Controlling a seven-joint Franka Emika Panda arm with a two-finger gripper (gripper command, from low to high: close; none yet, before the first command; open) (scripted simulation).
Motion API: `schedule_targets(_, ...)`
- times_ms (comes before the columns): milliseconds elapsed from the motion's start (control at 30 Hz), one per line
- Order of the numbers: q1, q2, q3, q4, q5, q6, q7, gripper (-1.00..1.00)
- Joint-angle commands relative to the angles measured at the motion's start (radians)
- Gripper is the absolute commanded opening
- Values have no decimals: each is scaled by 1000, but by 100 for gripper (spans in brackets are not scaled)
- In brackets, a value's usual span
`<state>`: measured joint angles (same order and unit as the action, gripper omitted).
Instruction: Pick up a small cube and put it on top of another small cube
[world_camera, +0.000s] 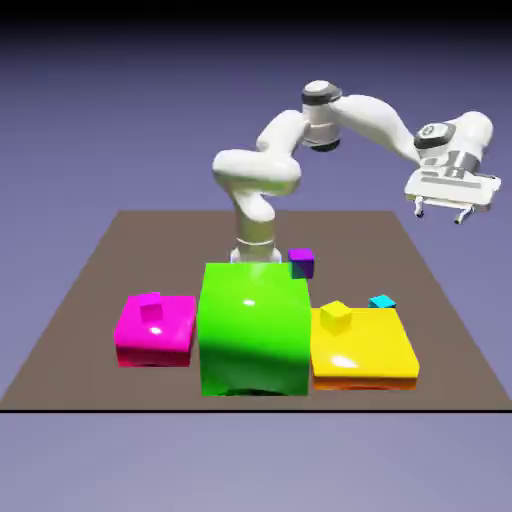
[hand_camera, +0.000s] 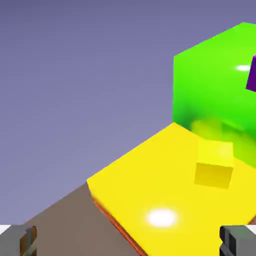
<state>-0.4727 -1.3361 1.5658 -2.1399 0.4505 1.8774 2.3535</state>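
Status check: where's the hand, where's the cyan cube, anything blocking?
Hand open, empty, high above the table's right edge. Small cyan cube on the table behind the yellow slab, untouched. Nothing blocking it.

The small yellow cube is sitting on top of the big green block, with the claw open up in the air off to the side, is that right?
Not quite. The small yellow cube sits on the flat yellow slab, beside the big green block, as both the exterior and hand views show. The rest holds: the claw is open, high off to the side.

I see sharp, evenly lit renders; overhead glare spots on the green block and yellow slab
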Motion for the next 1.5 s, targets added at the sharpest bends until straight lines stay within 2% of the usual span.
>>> schedule_targets(0, -11, -18, 36, 16, 10, -27, 37, 0)
schedule_targets(300, -112, -177, 362, 155, 104, -268, 373, 0)
schedule_targets(367, -113, -178, 364, 156, 105, -270, 375, 0)
schedule_targets(467, -109, -217, 447, 66, 176, -153, 366, 0)
schedule_targets(500, -109, -217, 447, 66, 176, -153, 366, -100)
schedule_targets(633, -111, -174, 361, 144, 101, -256, 369, -100)
schedule_targets(1333, 22, 73, 183, -612, -129, 648, -9, -100)
schedule_targets(1467, -87, 72, 261, -611, -104, 755, -1, -100)
